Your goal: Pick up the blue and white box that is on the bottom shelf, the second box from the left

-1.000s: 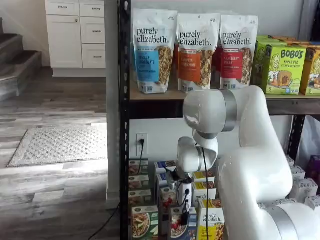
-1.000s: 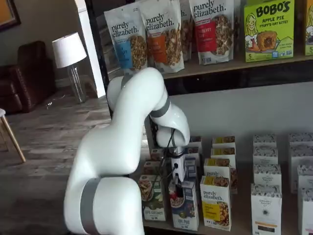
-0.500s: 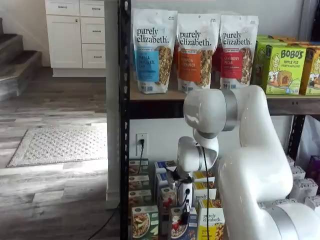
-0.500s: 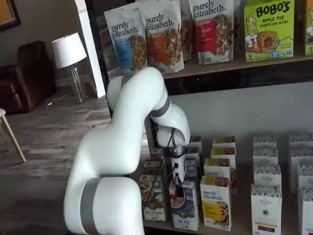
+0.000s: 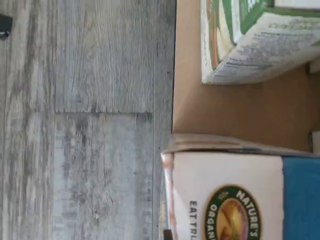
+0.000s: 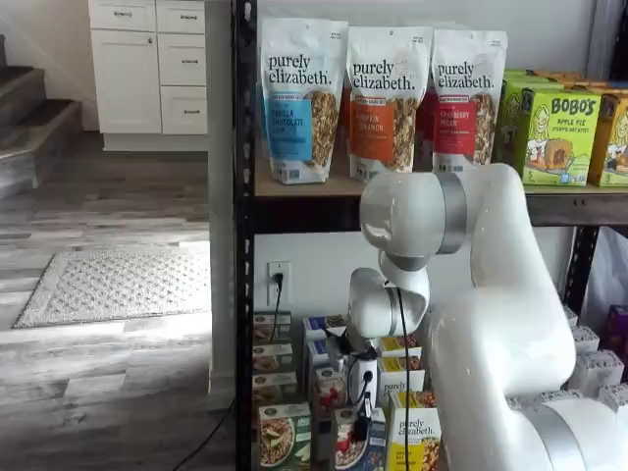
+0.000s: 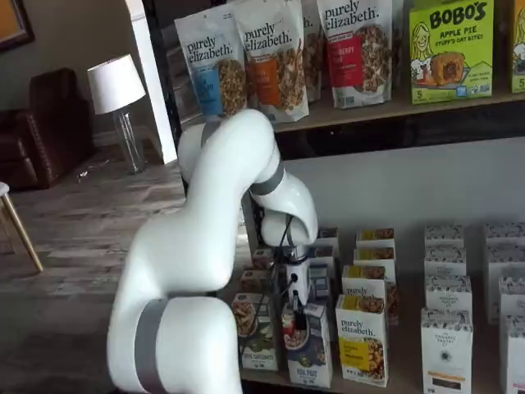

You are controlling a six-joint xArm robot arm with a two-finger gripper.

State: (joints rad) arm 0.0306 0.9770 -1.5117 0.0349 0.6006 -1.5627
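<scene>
Holding the jaws clamped on the blue and white box (image 7: pixel 308 349) at the front of the bottom shelf (image 7: pixel 394 379), I judged the grip shallow. Lifting could tip it against the green-and-white carton (image 7: pixel 255 332).

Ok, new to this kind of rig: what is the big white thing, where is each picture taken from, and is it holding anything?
The white thing is a robot arm with a small two-finger gripper. Two pictures come from fixed cameras facing the shelves; the third comes from a camera on the arm's wrist and is turned sideways, showing floorboards and carton tops. The upper shelf holds granola bags; the bottom shelf holds rows of small cartons. In both shelf views the black fingers are closed on the top of the blue and white box, between a green-and-white carton and a yellow-and-white carton.
</scene>
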